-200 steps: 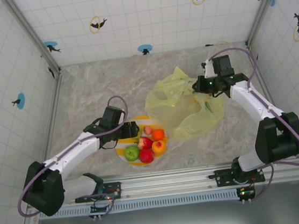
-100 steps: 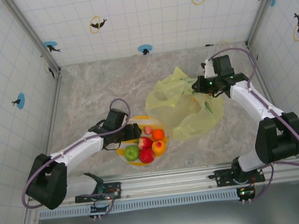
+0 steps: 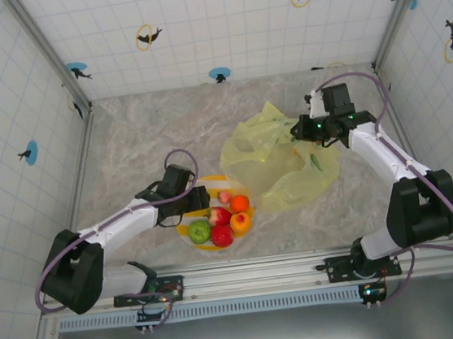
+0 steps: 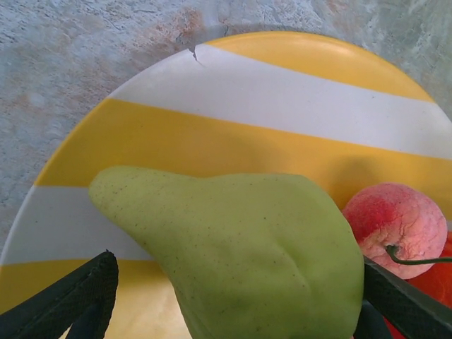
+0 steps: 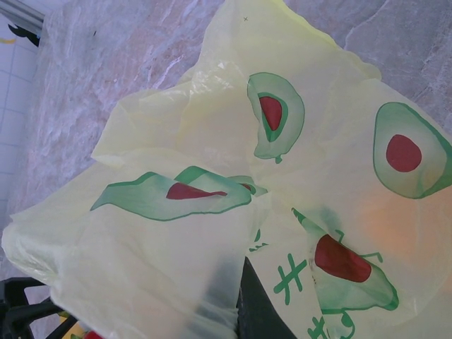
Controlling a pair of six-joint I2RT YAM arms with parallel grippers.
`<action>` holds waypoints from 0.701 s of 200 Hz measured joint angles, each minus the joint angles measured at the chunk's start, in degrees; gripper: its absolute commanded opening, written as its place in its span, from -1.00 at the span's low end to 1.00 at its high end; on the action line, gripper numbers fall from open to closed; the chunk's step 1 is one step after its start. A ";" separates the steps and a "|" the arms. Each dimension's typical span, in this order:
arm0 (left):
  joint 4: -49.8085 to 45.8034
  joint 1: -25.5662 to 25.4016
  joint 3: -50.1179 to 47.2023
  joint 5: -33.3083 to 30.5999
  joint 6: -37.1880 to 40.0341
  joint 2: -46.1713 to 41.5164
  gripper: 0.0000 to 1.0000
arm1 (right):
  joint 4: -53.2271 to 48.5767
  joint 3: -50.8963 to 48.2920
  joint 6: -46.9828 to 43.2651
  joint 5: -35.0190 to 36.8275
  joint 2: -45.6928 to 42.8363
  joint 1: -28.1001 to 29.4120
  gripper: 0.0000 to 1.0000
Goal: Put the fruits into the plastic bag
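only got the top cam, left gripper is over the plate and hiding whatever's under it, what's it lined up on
observer: a green pear, lying on its side on the striped plate, between the open jaws of the left gripper.
operator: anything crowding it
observer: a pink peach with a stalk sits right beside the pear. I can't tell if they touch.
operator: and the right gripper, has it really got the bag
observer: yes, the right wrist view shows the plastic bag film draped over and pinched in the shut right gripper.
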 measured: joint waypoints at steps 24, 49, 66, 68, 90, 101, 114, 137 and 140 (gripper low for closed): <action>0.07 0.00 0.00 0.22 0.00 0.61 0.65 | 0.11 -0.02 0.02 -0.15 0.00 0.00 -0.90; 0.15 0.00 0.00 0.13 0.04 0.72 0.62 | 0.20 -0.04 0.04 -0.35 0.00 0.00 -0.89; -0.07 0.00 0.02 -0.33 0.24 0.72 0.62 | 0.26 -0.20 0.02 -0.33 0.00 0.00 -0.90; -0.09 0.00 0.02 -0.44 0.24 0.72 0.62 | 0.28 -0.22 0.07 -0.35 0.02 0.00 -0.90; -0.48 0.00 0.17 -1.36 0.35 0.72 0.62 | 0.33 -0.52 0.07 -0.35 0.00 0.00 -0.89; -0.42 0.00 0.31 -1.33 0.35 0.72 0.62 | 0.44 -0.70 0.07 -0.37 0.00 0.00 -0.89; 0.13 0.00 0.33 -0.85 0.24 0.74 0.62 | 0.50 -0.76 0.17 -0.39 0.00 0.00 -0.89; 1.53 0.00 0.39 0.61 0.20 1.16 0.64 | 1.09 -0.83 0.28 -0.59 0.00 0.00 -0.89; 1.70 0.00 0.46 0.70 0.22 1.31 0.64 | 1.16 -0.83 0.26 -0.59 0.00 0.00 -0.89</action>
